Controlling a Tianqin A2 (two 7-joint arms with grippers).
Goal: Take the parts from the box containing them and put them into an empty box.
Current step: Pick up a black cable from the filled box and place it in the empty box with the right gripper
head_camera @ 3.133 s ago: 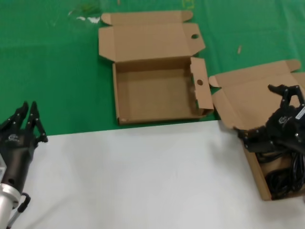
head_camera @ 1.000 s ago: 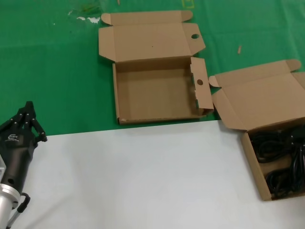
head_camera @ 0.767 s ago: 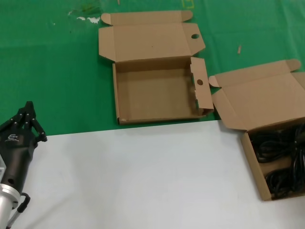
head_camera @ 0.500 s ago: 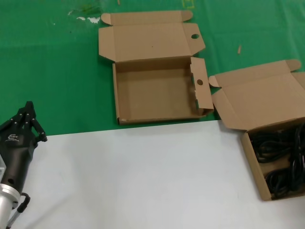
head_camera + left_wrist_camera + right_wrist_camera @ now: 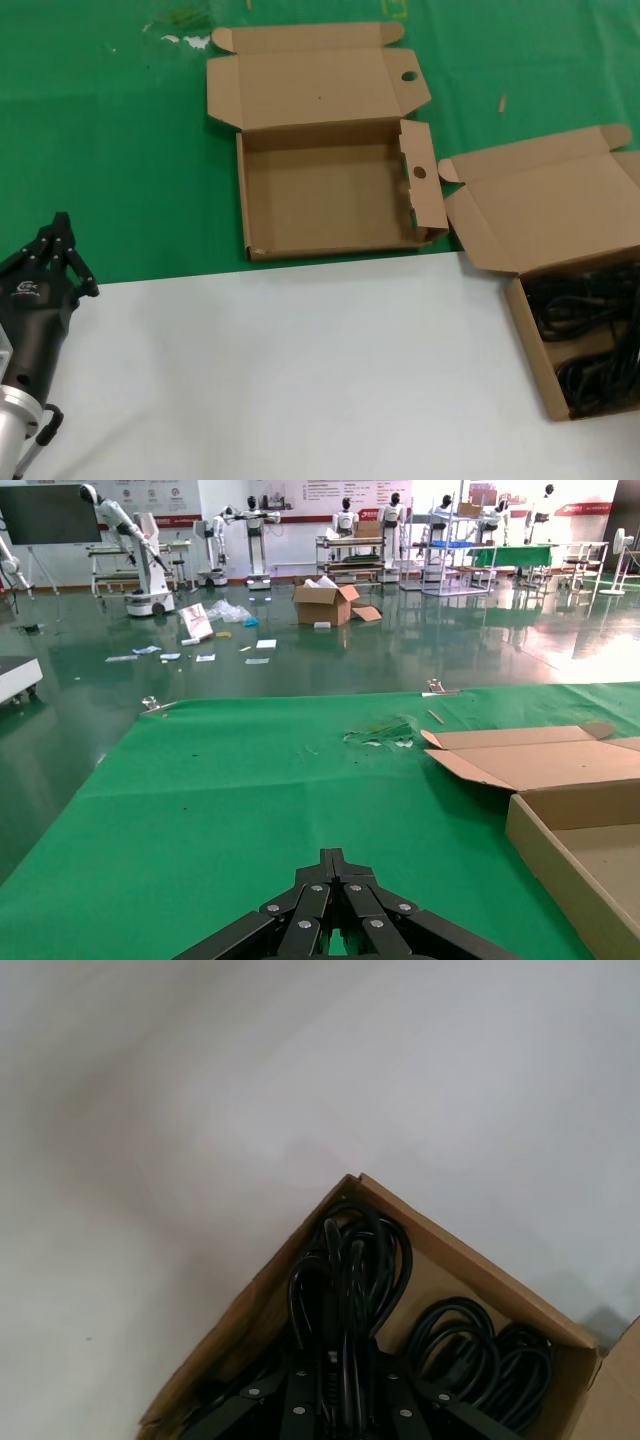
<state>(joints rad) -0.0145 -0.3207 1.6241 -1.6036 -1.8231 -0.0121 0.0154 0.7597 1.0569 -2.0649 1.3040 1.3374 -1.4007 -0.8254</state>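
Note:
The box containing the parts [image 5: 527, 345] lies at the right edge with its plain lid [image 5: 540, 205] open; black coiled parts [image 5: 572, 305] lie inside. The empty box [image 5: 330, 205], with a round hole [image 5: 408, 76] in its lid tab, sits open at centre back on the green cloth. In the right wrist view my right gripper [image 5: 338, 1365] hangs above the full box [image 5: 460, 1260], closing on one coiled part [image 5: 350, 1255]; other coils [image 5: 470, 1355] lie below. It is outside the head view. My left gripper [image 5: 60, 228] rests shut at the lower left, holding nothing [image 5: 334, 855].
A white tabletop [image 5: 300, 370] covers the near half and a green cloth [image 5: 120, 150] the far half. The empty box's side flap [image 5: 420, 185] stands up close to the full box's lid. Small scraps [image 5: 180, 38] lie at the back left.
The right gripper, seen over the full box three seconds ago, has left the head view. The left gripper's fingers have come together. Over the last second, only a black shape at the right edge shifts slightly.

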